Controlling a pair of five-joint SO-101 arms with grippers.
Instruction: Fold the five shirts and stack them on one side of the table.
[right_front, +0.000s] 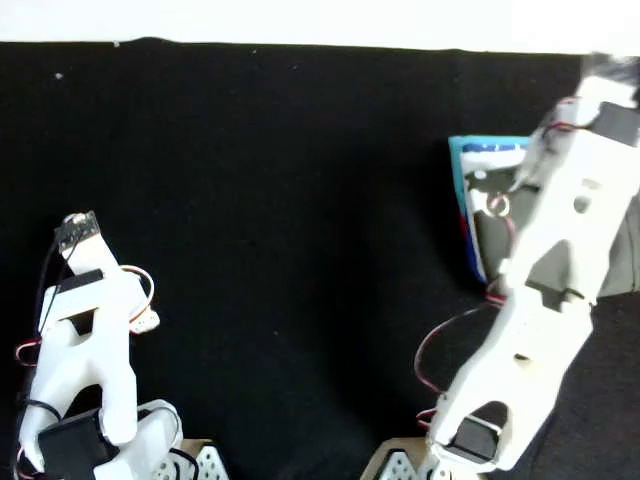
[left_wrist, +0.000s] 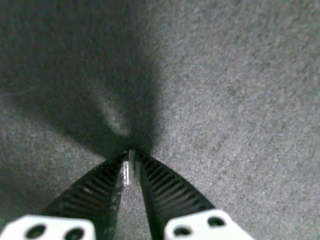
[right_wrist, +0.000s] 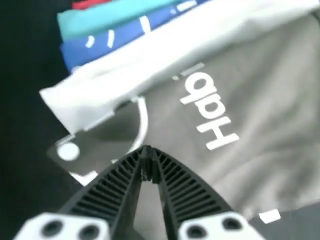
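so the folded shirts (right_front: 480, 225) sit stacked on the right side of the worktop (right_front: 300, 200), grey shirt (right_wrist: 240, 100) on top, light and floppy so I'd grab a folded edge, right end effector (right_wrist: 146, 156) over it and left end effector (left_wrist: 131, 159) both closed, empty.

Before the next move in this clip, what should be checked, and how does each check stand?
1. Stack on one side of the table: ok, under the right arm.
2. Five shirts stacked: ok, red, teal, blue, white and grey layers show.
3. Right gripper free of the grey shirt: cannot tell; shut, tips at it.
4. Left gripper empty: ok, shut over bare table.
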